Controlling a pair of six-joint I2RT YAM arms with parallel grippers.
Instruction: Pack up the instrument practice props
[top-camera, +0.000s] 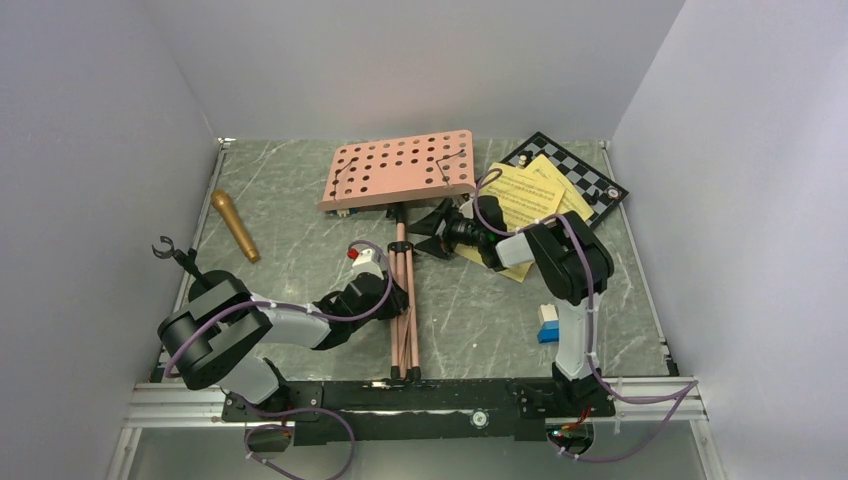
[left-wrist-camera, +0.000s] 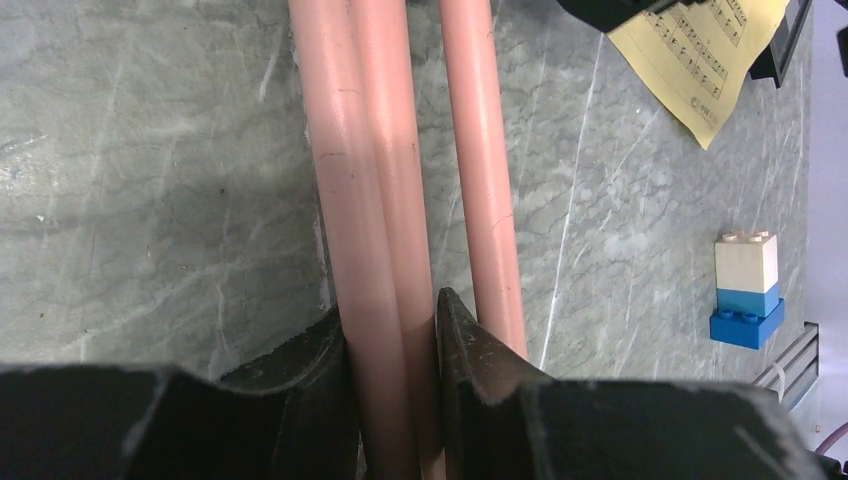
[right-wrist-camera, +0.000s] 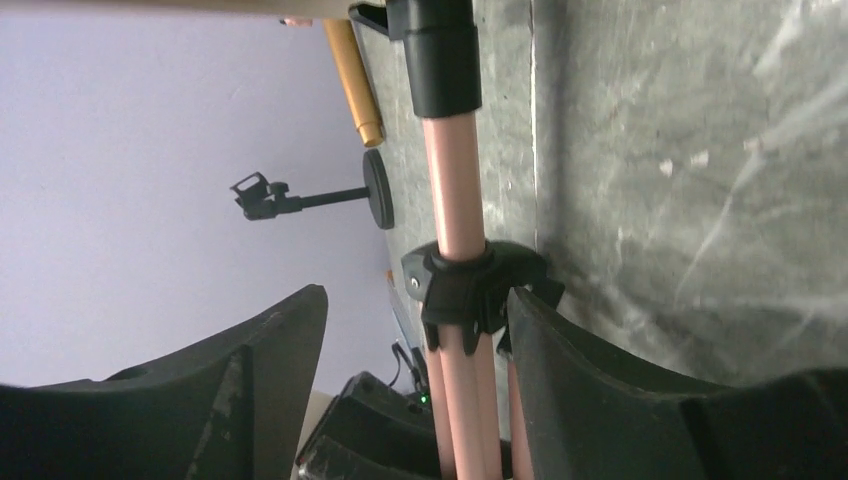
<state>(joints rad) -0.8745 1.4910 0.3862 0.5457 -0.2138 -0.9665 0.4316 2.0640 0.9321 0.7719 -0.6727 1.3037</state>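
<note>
Legs (left-wrist-camera: 355, 200) of the pink music stand (top-camera: 400, 168), lying flat on the table (top-camera: 300, 200), have two tubes pinched in the clamped left gripper (left-wrist-camera: 390, 310), likely to steady it, while the right gripper (right-wrist-camera: 415, 295) gapes wide astride the black collar (right-wrist-camera: 465, 285), gripping nothing.

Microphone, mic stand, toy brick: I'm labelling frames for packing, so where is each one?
Microphone (top-camera: 235, 226): top view, middle of its gold body.
Mic stand (right-wrist-camera: 378, 190): right wrist view, on its round base.
Toy brick (left-wrist-camera: 746, 262): left wrist view, on its white upper block.
</note>
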